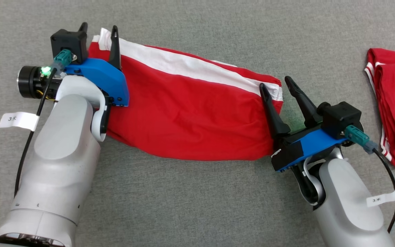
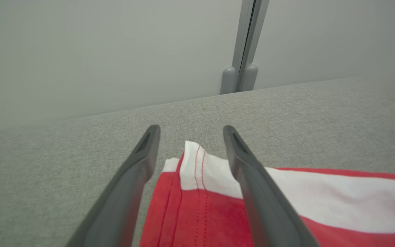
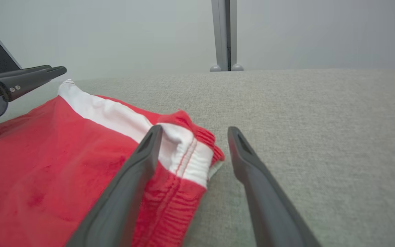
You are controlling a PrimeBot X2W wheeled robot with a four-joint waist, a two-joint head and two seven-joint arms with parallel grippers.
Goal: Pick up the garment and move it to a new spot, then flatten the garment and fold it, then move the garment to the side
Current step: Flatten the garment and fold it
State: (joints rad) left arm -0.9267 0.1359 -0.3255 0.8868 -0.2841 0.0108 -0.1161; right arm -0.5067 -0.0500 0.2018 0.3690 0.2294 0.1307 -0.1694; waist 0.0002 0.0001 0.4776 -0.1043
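Note:
A red garment (image 1: 190, 116) with a white stripe along its far edge lies stretched out on the grey fabric surface (image 1: 197, 199). My left gripper (image 1: 98, 32) stands open over its left end, and the white-and-red corner (image 2: 194, 164) lies between the fingers in the left wrist view. At the right end, my right gripper (image 1: 275, 83) is open too. One finger (image 3: 142, 161) rests over the ribbed corner of the garment (image 3: 63, 154), the other over bare surface. Nothing is gripped by either gripper (image 2: 191, 129) (image 3: 194, 129).
A second red garment (image 1: 394, 103), folded, lies at the far right edge of the surface. A pale wall with a grey vertical post (image 2: 243, 44) rises behind the surface's far edge. The left arm's fingers (image 3: 29, 79) show at the right wrist view's upper left.

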